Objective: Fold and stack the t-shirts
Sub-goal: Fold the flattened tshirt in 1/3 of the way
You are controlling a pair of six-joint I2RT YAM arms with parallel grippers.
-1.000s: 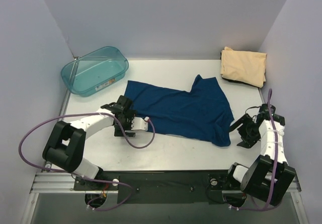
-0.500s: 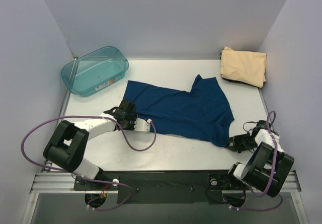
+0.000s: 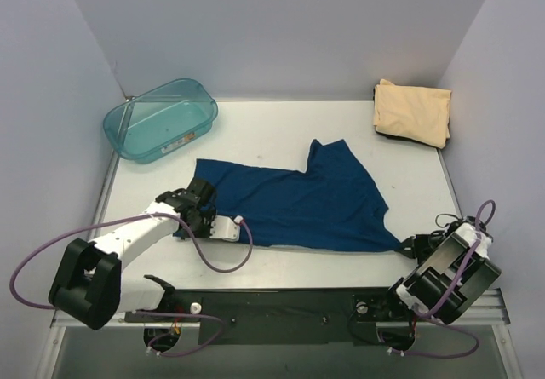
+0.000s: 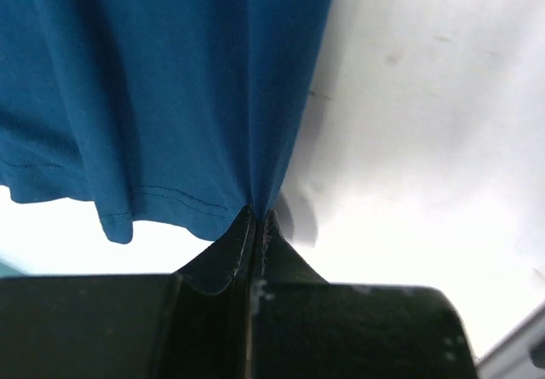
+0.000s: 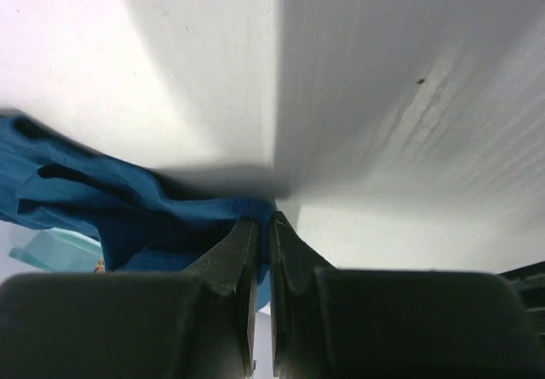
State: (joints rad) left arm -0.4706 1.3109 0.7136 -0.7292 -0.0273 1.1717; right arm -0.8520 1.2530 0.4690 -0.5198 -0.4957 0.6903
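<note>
A navy blue t-shirt (image 3: 294, 204) lies spread across the middle of the white table (image 3: 272, 128), stretched towards the near edge. My left gripper (image 3: 189, 213) is shut on the shirt's near-left hem; in the left wrist view the blue cloth (image 4: 170, 89) runs up from the closed left gripper (image 4: 258, 217). My right gripper (image 3: 407, 244) is shut on the shirt's near-right corner, and in the right wrist view the blue cloth (image 5: 128, 204) is pinched in the right gripper (image 5: 262, 221). A folded tan t-shirt (image 3: 413, 111) sits at the back right on something dark.
A translucent teal plastic tub (image 3: 160, 119) stands at the back left. Purple cables loop from both arms near the table's front edge. Pale walls close in the left, back and right sides.
Both grippers have shut on the blue shirt's near corners and drawn it towards the near edge. The left arm swung outward left, the right arm dropped to the near-right corner.
</note>
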